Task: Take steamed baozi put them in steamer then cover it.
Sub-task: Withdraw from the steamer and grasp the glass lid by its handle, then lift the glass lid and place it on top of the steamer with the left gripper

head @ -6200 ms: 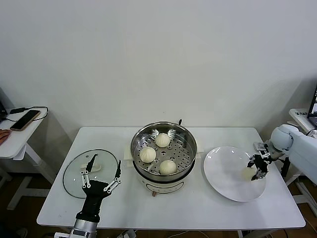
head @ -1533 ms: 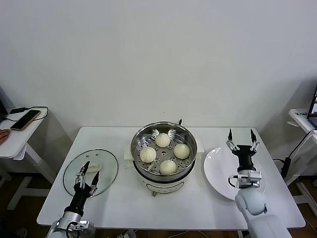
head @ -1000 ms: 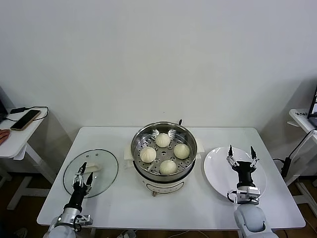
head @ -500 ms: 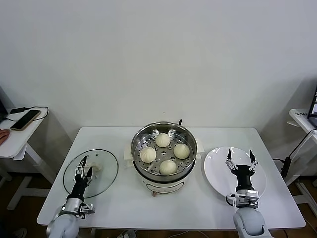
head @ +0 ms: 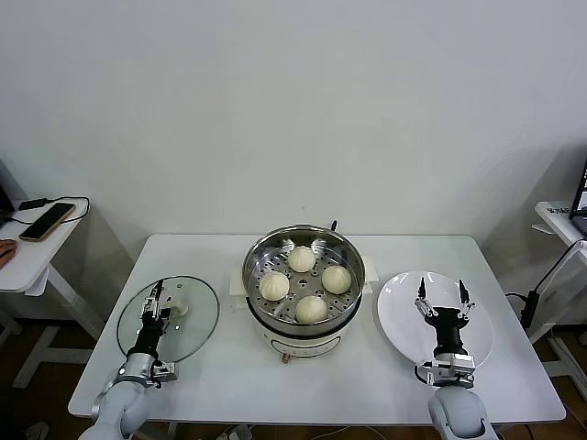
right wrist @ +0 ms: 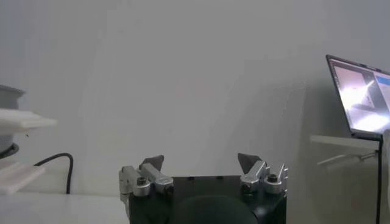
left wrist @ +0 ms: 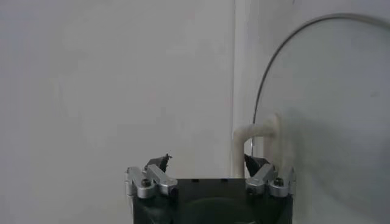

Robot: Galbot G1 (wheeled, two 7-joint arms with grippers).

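Observation:
The steel steamer (head: 303, 275) stands mid-table with several cream-white baozi (head: 312, 309) on its perforated tray. The glass cover (head: 193, 330) lies flat on the table to its left, its cream handle (head: 176, 308) at the centre. My left gripper (head: 156, 298) reaches over the cover right at that handle, fingers open. In the left wrist view the handle (left wrist: 259, 137) rises just beyond one fingertip of the left gripper (left wrist: 207, 161), and its bar lies between the jaws. My right gripper (head: 440, 291) hovers open and empty over the white plate (head: 404, 321); the right wrist view shows the right gripper (right wrist: 201, 161) open too.
A side table (head: 23, 261) with a phone (head: 46, 221) stands off the left end. A laptop (right wrist: 359, 97) sits on a stand beyond the right end. The steamer's white side handle (right wrist: 21, 119) shows in the right wrist view.
My left gripper has moved farther over the cover, up to its handle. The right gripper has risen over the plate, still open.

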